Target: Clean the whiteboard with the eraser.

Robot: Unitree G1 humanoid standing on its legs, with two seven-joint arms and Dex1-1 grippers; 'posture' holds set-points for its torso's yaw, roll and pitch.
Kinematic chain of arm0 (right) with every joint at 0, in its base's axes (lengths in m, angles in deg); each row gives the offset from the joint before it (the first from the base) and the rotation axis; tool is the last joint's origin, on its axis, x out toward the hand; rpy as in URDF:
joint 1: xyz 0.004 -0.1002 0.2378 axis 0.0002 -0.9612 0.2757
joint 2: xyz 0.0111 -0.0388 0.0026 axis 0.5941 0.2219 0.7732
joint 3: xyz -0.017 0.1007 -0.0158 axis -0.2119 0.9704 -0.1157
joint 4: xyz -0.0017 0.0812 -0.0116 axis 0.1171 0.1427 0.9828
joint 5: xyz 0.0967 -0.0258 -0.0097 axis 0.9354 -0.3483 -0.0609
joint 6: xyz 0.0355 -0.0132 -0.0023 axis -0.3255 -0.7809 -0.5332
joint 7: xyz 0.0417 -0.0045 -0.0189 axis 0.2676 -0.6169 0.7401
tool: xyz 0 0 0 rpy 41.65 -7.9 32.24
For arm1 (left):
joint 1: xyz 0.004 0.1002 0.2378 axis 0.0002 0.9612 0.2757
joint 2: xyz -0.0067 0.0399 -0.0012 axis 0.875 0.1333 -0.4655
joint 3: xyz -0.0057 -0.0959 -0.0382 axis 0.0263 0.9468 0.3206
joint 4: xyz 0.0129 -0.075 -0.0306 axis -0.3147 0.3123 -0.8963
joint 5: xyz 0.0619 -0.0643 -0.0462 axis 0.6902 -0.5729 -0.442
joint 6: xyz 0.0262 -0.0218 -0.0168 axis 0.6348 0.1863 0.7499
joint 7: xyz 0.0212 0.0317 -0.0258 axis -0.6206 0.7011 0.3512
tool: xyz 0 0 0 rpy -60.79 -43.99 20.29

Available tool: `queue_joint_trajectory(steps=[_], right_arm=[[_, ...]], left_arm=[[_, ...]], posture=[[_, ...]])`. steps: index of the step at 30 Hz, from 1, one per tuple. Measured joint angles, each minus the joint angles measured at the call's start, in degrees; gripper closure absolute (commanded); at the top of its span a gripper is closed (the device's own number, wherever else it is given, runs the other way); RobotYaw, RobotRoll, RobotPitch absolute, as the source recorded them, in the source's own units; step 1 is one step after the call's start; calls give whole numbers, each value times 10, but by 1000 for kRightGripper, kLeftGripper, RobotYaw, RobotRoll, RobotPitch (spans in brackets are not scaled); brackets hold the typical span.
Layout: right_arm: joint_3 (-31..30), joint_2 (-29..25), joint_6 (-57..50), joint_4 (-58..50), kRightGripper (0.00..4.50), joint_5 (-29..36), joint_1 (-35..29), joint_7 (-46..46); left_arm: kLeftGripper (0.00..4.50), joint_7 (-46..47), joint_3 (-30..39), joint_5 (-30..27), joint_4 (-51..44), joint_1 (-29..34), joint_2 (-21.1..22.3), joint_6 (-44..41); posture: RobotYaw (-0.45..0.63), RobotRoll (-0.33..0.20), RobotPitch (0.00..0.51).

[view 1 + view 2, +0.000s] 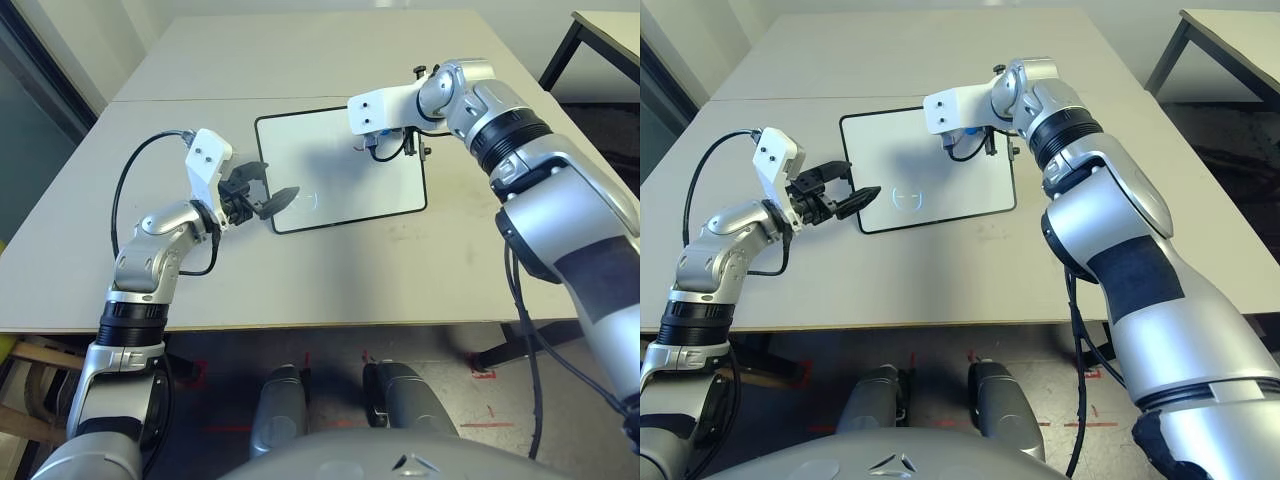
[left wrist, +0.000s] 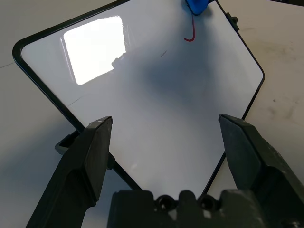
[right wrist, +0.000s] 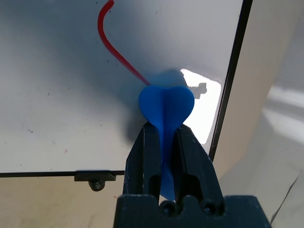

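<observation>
Lying flat at the middle of the grey desk (image 1: 450,270), the whiteboard (image 1: 340,190) is showing a thin black frame, rounded corners and a mostly clean white face, with one red hooked stroke (image 3: 111,45) remaining toward its 2 o'clock corner. The bright blue eraser (image 3: 166,107) is sitting pinched at its waist in the right claw (image 3: 166,137), beside that stroke. At the board's 8 o'clock corner, the left claw (image 1: 268,190) is hovering with jaws wide, gripping nothing.

No readable text, labels or numbers anywhere.
</observation>
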Motion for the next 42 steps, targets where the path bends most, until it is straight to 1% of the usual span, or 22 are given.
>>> queue_joint_trajectory(steps=[5,17,42], right_arm=[[0,4,-3,5,4375,-1,0,-19],[0,25,-6,6,4375,-12,-1,-25],[-2,75,3,-14,4376,-12,-24,10]], left_arm=[[0,3,6,0,-2,7,0,0],[0,7,9,0,-7,14,0,-2],[0,15,10,-1,-25,25,0,-8]], posture=[[22,0,63],[28,0,67],[40,0,79]])
